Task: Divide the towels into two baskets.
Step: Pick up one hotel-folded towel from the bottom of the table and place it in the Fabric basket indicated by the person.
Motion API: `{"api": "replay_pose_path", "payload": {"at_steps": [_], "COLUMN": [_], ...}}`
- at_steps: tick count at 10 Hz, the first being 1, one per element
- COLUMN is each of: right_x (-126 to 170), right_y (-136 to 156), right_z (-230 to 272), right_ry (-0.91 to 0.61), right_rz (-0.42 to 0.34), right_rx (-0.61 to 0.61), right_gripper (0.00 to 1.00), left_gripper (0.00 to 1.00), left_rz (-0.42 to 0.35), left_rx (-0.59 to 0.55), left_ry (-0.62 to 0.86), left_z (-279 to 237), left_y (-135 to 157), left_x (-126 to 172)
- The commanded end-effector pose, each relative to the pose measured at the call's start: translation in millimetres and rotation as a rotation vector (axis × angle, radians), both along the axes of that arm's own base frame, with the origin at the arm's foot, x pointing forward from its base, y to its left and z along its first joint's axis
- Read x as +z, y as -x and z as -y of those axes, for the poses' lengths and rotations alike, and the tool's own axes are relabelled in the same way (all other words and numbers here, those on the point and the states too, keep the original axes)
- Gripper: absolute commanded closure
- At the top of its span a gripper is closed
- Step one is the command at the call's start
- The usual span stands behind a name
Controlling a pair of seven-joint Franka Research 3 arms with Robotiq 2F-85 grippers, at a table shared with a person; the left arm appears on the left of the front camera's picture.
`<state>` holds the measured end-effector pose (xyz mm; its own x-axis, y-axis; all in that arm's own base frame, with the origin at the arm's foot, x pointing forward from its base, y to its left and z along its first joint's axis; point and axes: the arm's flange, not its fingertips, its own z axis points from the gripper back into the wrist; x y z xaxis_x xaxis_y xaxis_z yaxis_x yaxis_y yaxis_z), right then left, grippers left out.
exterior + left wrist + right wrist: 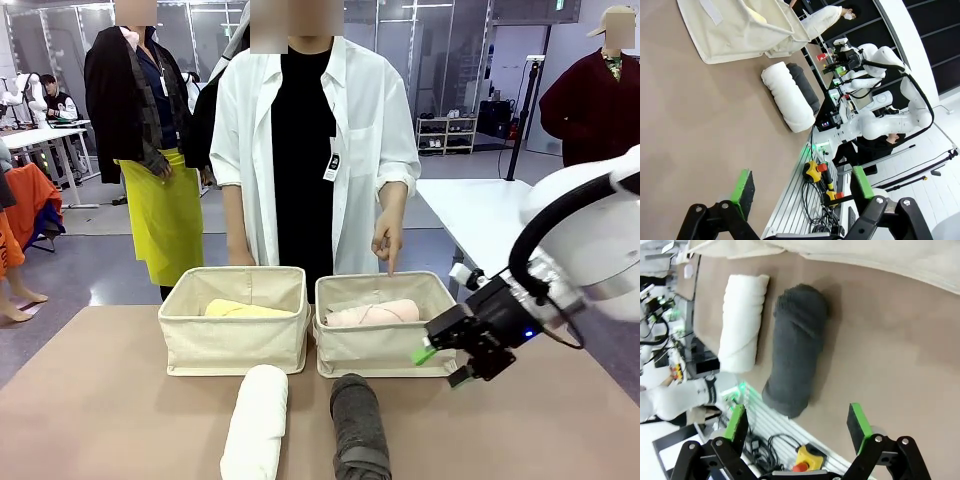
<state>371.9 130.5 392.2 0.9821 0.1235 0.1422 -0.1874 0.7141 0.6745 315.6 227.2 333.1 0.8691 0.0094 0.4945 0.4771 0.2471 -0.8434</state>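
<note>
- Our left gripper [802,186] hangs over a bare part of the desk [100,400]. Its jaws are spread wide with nothing between the green pads. The bottom edge of its wrist view cuts off the finger bases.
- The left basket [235,335] stands on the desk towards the far side. The yellow towel [245,309] lies inside it. We see just its top above the front wall, and the rest is hidden.
- The white towel [257,420] lies on the desk just in front of the left basket, lengthwise towards us. The front view's bottom edge cuts off its near end.
- The dark grey towel [358,428] lies just beside the white towel, on its right, and is cut off the same way. In the left wrist view the white roll hides most of it.
- The right basket [385,348] stands close against the left basket. We cannot tell whether their walls touch. The pale pink towel [372,313] lies across the inside, its lower half hidden behind the front wall.
- The person's hand [387,243] points one finger down above the right basket's far rim.
- Our right gripper [443,366] hovers just beside the right basket's near right corner, above the desk. Its jaws are wide and hold nothing. Its arm runs off the right edge.
</note>
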Motion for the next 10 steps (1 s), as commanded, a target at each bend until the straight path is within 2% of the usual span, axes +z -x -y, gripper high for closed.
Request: {"api": "replay_pose_path", "payload": {"at_steps": [1,2,4,7,10], "right_x": [-12,-17,-29,-42,-60], "right_y": [8,9,6,3,-4], "right_z": [-37,-54,-83,-116,-142], "right_ry": [0.028,0.049,0.094,0.175,0.249], "right_rz": [0.004,0.013,-0.019,-0.045,-0.03], "right_rx": [-0.105,-0.128,-0.145,-0.127,-0.112], "right_gripper": [0.0,0.0,0.0,0.0,0.0], "left_gripper": [0.02,0.02,0.02,0.02,0.02], "left_rz": [-0.001,-0.001,-0.001,-0.001,-0.001], "left_rx": [-0.009,-0.009,-0.009,-0.009,-0.009], "left_ry": [0.0,0.0,0.0,0.0,0.0], "left_z": [-2,-2,-2,-2,-2], "left_y": [4,4,4,4,4], "left_x": [1,1,1,1,1]}}
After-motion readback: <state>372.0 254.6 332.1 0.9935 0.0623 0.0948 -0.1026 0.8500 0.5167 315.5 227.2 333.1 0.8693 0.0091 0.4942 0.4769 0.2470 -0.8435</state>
